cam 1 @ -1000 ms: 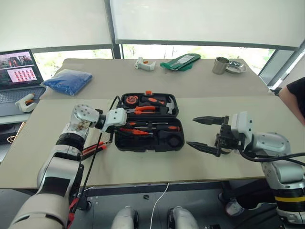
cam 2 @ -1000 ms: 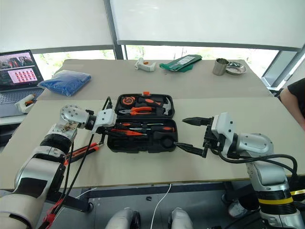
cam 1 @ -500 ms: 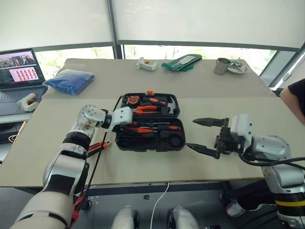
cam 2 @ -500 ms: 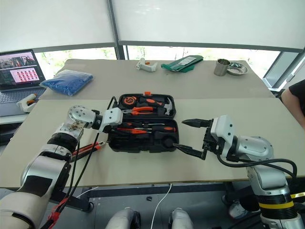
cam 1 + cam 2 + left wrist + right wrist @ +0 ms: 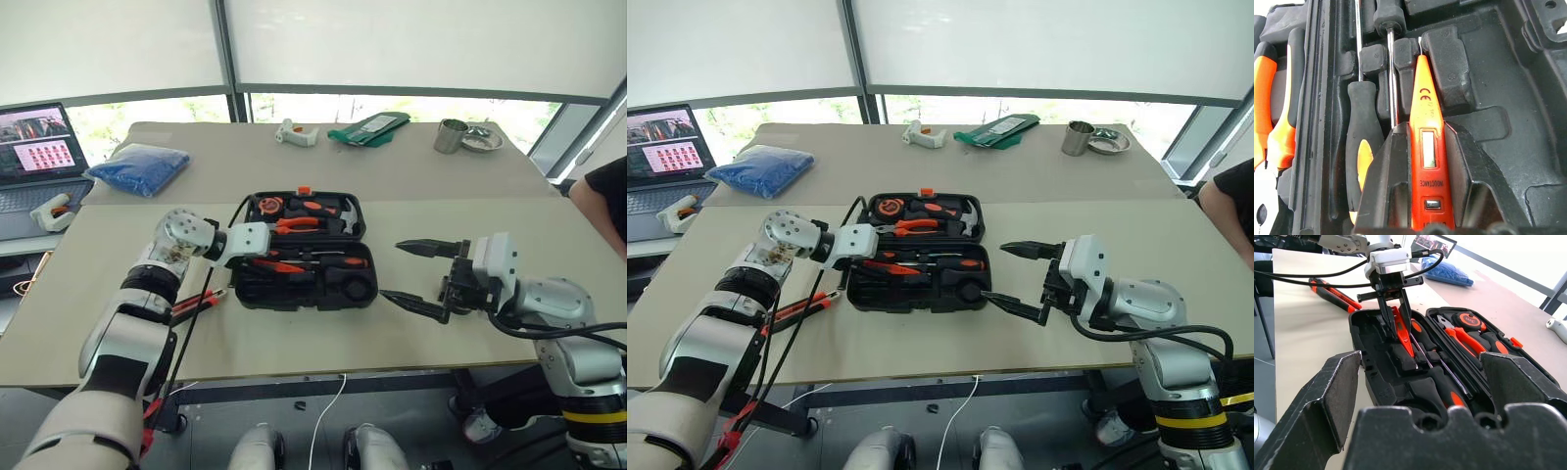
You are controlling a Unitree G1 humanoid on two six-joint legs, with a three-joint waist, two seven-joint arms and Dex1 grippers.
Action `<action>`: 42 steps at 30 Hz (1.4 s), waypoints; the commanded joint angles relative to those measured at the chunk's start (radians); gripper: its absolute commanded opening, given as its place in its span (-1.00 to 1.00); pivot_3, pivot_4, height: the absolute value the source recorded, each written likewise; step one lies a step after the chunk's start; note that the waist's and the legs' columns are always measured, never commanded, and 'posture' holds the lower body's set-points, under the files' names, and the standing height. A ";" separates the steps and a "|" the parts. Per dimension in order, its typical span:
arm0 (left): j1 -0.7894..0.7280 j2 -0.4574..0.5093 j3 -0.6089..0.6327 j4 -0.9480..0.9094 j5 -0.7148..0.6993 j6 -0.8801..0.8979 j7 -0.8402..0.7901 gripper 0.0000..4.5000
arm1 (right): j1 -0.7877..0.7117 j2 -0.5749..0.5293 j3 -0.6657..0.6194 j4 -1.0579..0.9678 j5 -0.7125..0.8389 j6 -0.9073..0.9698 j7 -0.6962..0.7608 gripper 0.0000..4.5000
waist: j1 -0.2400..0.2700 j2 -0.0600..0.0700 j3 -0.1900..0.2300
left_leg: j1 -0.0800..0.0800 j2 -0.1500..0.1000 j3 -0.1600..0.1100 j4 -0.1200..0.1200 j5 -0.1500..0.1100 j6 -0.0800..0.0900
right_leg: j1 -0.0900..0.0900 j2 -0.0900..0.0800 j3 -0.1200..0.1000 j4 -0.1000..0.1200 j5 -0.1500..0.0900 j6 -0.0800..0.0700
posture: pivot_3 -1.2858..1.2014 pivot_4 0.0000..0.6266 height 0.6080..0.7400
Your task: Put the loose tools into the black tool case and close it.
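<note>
Hiding slim orange screwdriver's (image 5: 1425, 147) lower sides: closed jaws

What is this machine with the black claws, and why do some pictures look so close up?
It is a robot with two arms. Two pictures come from cameras in its head; the close-up ones come from cameras on its wrists. Its left end effector holds a slim orange screwdriver over the open black tool case on the table. Its right end effector waits open beside the case. An orange-and-black utility knife lies left of the case. Further away are a blue bag and a laptop.
</note>
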 commanded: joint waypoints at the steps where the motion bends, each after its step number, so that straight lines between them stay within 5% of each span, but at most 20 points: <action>1: 0.027 0.018 -0.016 0.010 0.019 0.034 -0.023 -0.78 | -0.017 0.002 -0.013 -0.018 0.005 -0.012 -0.003 1.00 | 0.000 0.000 0.000 | 0.000 0.000 0.000 0.000 0.000 0.000 | 0.000 0.000 0.000 0.000 0.000 0.000 | 0.03 -0.52 1.00; 2: 0.028 0.012 -0.006 0.010 0.002 0.054 -0.036 -0.78 | -0.017 0.003 -0.012 -0.018 0.006 -0.012 -0.002 1.00 | -0.001 0.000 0.000 | 0.000 0.000 0.000 0.000 0.000 0.000 | 0.000 0.000 0.000 0.000 0.000 0.000 | 0.03 -0.52 1.00; 4: 0.036 0.004 0.025 0.002 -0.046 0.070 -0.063 -0.34 | -0.017 0.004 -0.011 -0.017 0.008 -0.010 0.000 1.00 | -0.002 0.000 0.000 | 0.000 0.000 0.000 0.000 0.000 0.000 | 0.000 0.000 0.000 0.000 0.000 0.000 | 0.03 -0.52 1.00; 9: 0.045 0.043 0.088 -0.001 -0.108 -0.011 -0.080 0.42 | -0.012 0.009 -0.011 -0.021 0.024 -0.002 0.008 1.00 | -0.005 0.000 0.000 | 0.000 0.000 0.000 0.000 0.000 0.000 | -0.001 0.000 0.000 0.000 0.000 0.000 | 0.03 -0.52 1.00; 17: 0.056 0.026 0.220 -0.039 -0.261 0.006 -0.113 0.42 | 0.010 0.020 -0.024 -0.028 0.042 0.007 0.004 1.00 | 0.012 0.000 0.000 | -0.002 0.000 0.000 0.002 -0.001 0.001 | -0.001 -0.002 0.000 0.000 0.001 0.001 | 0.03 -0.52 1.00; 26: 0.119 -0.025 0.211 -0.056 -0.260 -0.034 -0.110 -0.98 | 0.031 0.037 -0.030 -0.035 0.042 0.005 -0.012 1.00 | 0.008 0.000 0.000 | -0.002 -0.001 0.000 0.002 -0.001 0.002 | 0.000 -0.002 0.000 -0.001 0.001 0.001 | 0.03 -0.52 1.00; 42: 0.112 -0.058 0.172 0.043 -0.159 -0.042 0.056 -0.98 | 0.057 0.041 -0.041 -0.054 0.041 0.006 -0.034 1.00 | 0.008 0.000 0.000 | -0.002 -0.001 0.000 0.002 -0.001 0.002 | 0.000 -0.002 0.000 0.000 0.001 0.002 | 0.03 -0.52 1.00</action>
